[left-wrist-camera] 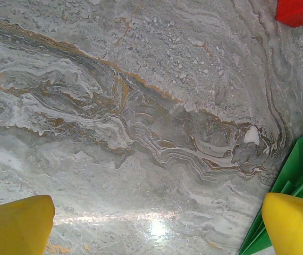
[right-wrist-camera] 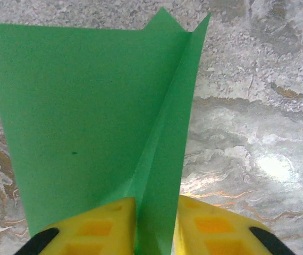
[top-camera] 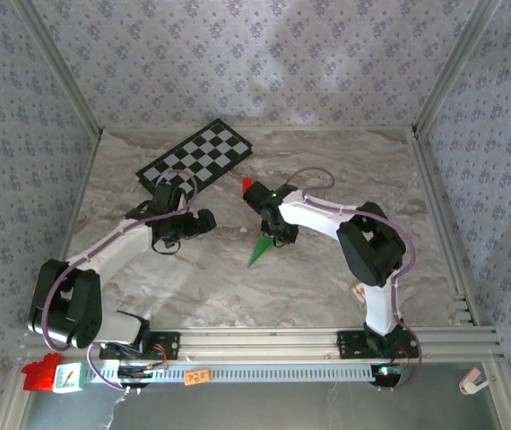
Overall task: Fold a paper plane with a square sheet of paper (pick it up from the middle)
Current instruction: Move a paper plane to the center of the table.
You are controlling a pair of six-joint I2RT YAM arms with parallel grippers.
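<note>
The bright green paper plane (top-camera: 261, 249) rests on the marble table, and my right gripper (top-camera: 278, 231) is closing around it. In the right wrist view the plane (right-wrist-camera: 87, 122) spreads wide, with its centre fold running down between the yellow fingers (right-wrist-camera: 109, 228). My right gripper (right-wrist-camera: 156, 226) is still partly open around that fold. My left gripper (top-camera: 203, 221) hovers to the left of the plane, open. Its yellow fingertips (left-wrist-camera: 16, 226) stand far apart with bare marble between them, and my left gripper (left-wrist-camera: 154, 228) holds nothing. The plane's green edge (left-wrist-camera: 300, 170) shows beside the right fingertip.
A small red block (top-camera: 246, 184) lies just behind the right gripper and shows as the red block (left-wrist-camera: 300, 10) in the left wrist view. The black-and-white checkerboard (top-camera: 197, 157) lies at the back left. Aluminium rails border the table (top-camera: 327, 278).
</note>
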